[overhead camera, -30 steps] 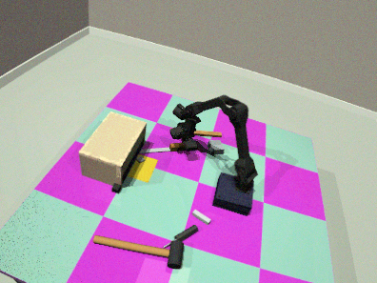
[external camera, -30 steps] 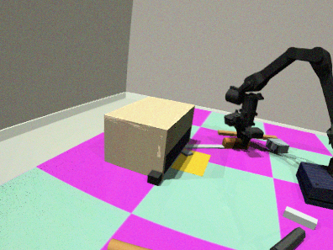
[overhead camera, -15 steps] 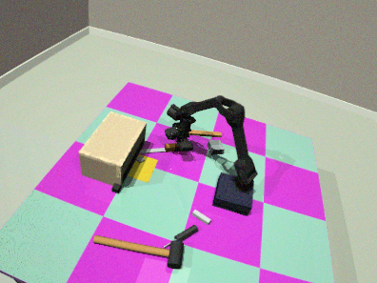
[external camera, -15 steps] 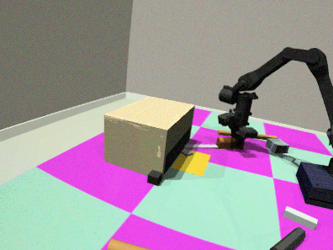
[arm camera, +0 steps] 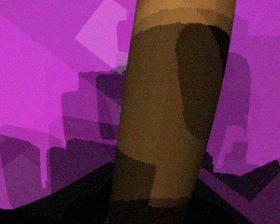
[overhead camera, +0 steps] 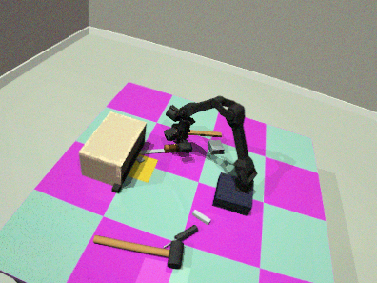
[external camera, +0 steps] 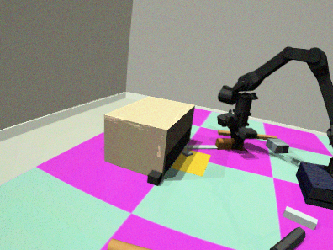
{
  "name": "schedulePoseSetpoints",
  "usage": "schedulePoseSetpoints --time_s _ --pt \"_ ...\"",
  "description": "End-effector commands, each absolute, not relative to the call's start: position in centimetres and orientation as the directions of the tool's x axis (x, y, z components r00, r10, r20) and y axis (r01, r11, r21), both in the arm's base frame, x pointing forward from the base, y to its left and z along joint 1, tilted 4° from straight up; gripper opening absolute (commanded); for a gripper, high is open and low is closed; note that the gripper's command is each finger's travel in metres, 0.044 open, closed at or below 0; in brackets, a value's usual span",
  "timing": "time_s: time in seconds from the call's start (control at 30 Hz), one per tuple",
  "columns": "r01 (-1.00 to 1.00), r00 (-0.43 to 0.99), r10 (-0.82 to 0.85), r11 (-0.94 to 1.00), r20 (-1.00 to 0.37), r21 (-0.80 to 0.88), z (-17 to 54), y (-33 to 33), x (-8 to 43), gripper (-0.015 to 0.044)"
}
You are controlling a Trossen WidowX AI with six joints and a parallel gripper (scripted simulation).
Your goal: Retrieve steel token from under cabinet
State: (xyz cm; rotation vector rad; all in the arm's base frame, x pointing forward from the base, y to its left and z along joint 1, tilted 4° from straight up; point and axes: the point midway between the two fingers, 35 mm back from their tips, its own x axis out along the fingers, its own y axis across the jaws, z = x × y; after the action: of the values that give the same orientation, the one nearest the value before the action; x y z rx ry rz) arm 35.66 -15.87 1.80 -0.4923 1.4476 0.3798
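Note:
My gripper is shut on the wooden handle of a long tool, low over the table right of the cabinet. Its thin pale blade points at the cabinet; its far end is out of sight under the cabinet. A small dark grey flat piece, apparently the token, lies by the cabinet front, at the cabinet-side edge of the yellow marked area. Whether it touches the cabinet or blade is unclear.
A small black block is at the cabinet's near corner. A wooden stick and grey block lie near the arm. A white bar, dark-handled tool and mallet lie in the foreground.

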Motion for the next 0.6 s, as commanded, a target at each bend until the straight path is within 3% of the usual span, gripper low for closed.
schedulePoseSetpoints --time_s 0.0,0.57 --pt "-0.529 0.094 -0.038 0.844 -0.995 -0.083 1.6 -15.2 35.4 0.0000" --pt "-0.529 0.093 -0.037 0.844 -0.995 -0.081 1.5 -13.7 34.5 0.0000"
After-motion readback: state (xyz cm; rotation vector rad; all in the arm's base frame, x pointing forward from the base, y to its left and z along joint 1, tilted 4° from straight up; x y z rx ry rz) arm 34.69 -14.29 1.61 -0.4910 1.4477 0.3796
